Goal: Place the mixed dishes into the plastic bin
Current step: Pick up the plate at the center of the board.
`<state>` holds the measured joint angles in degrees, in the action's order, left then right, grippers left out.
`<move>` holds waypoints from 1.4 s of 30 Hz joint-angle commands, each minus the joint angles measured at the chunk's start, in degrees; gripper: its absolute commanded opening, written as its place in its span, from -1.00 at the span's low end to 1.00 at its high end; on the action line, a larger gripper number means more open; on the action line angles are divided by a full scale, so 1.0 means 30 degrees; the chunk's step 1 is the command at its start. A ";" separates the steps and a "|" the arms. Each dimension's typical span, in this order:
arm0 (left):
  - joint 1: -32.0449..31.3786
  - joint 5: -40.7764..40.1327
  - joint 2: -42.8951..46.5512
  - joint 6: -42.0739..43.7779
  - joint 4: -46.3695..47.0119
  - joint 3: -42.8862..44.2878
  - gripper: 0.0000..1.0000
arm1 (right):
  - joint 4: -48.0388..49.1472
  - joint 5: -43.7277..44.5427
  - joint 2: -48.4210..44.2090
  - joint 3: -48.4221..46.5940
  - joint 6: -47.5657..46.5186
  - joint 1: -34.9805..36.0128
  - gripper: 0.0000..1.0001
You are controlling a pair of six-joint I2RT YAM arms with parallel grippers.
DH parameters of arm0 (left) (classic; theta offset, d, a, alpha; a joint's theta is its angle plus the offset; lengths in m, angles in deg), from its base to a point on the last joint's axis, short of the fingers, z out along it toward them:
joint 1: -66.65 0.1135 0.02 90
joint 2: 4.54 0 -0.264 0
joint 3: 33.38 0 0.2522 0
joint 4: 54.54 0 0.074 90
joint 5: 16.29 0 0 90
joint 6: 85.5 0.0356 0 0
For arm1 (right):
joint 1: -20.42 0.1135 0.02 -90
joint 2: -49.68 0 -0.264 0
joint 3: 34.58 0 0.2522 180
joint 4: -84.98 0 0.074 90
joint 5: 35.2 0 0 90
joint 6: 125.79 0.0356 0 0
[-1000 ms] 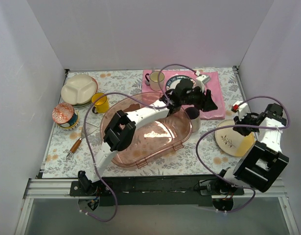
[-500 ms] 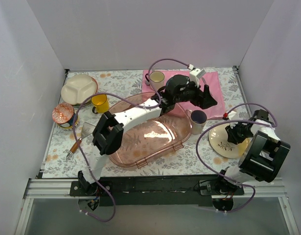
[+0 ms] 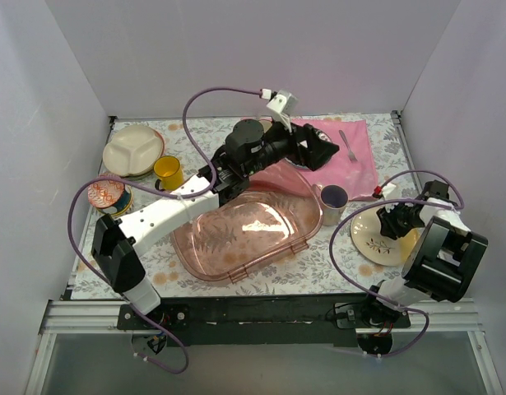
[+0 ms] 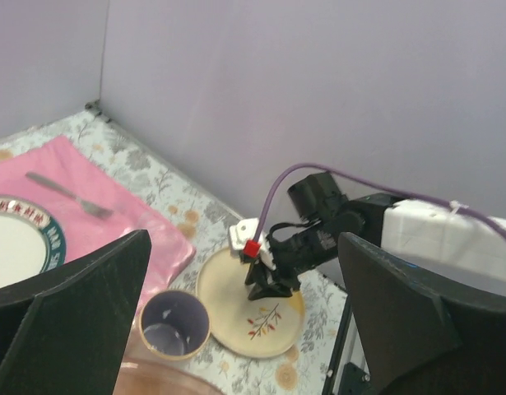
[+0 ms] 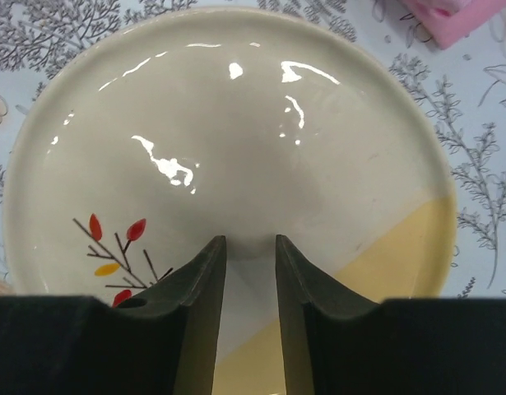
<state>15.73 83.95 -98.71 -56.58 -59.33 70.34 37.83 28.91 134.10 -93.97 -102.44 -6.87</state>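
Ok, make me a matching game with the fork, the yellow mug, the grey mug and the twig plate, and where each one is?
Things:
1. fork
2. yellow mug
3. grey mug
4. twig plate

Places:
A. under the right pincer
B. on the pink cloth
C. between the pink tub and the twig plate
D. beside the divided plate

Pairs: 1-B, 2-D, 3-C, 4-A.

Mug (image 3: 333, 200) between bin (image 3: 236, 240), left, and plate (image 3: 370, 243), right.

Plain pale walls (image 3: 236, 49), floral-print tabletop (image 3: 318, 276)
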 commanded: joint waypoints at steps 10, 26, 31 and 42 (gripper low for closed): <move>0.0097 -0.3817 0.9383 -0.4040 -0.1905 -0.9705 0.96 | -0.3524 -0.0192 -0.5279 0.2050 0.0473 0.4551 0.08; 0.0273 -0.6140 1.7505 -0.7618 -0.4193 -1.5629 0.97 | 0.3422 0.7222 -0.9274 0.7621 0.4170 0.9037 0.29; 0.0273 -0.4646 1.5985 -0.9167 -0.3315 -1.5424 0.96 | 0.3190 0.7429 -0.9099 0.7854 0.4405 0.9769 -0.07; 0.0244 -0.1044 1.3962 -1.2303 -0.0825 -1.5131 0.96 | 0.0877 0.5847 -0.8685 0.6367 0.5721 1.0004 -0.97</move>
<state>16.30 74.92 -54.62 -88.18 -67.59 23.61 47.45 49.98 107.17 -73.01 -88.14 22.64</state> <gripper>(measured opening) 0.981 0.039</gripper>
